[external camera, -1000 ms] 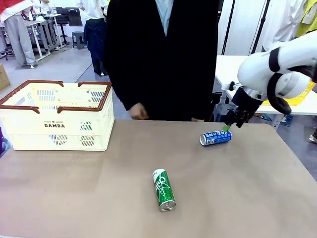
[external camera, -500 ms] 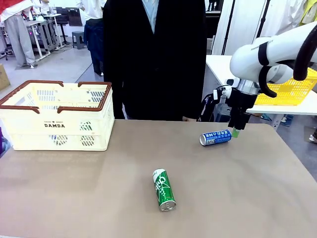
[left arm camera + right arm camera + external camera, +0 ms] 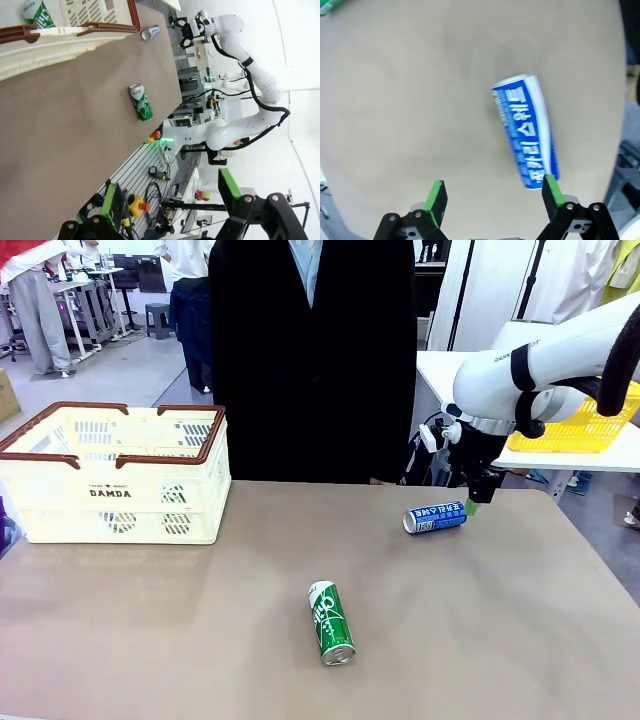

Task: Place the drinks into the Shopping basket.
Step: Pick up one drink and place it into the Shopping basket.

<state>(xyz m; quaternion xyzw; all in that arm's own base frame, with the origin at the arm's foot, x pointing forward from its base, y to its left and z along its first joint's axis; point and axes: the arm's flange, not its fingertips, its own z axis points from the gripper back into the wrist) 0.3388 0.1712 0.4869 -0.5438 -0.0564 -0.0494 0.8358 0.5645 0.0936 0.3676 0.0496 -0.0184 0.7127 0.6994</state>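
The blue can (image 3: 436, 517) lies on its side near the table's (image 3: 540, 640) far right edge. The Shopping basket (image 3: 112, 472) stands well apart at the far left. The green can (image 3: 331, 622) lies mid-table, also on its side. The right gripper (image 3: 472, 502) hangs over the blue can's right end, jaws spread wide and empty. It is probably lining up a straddle, though blur hides whether a finger (image 3: 550, 190) touches the can. The left gripper (image 3: 170, 197) is wide apart too, holding nothing and well apart from both cans, presumably to leave room.
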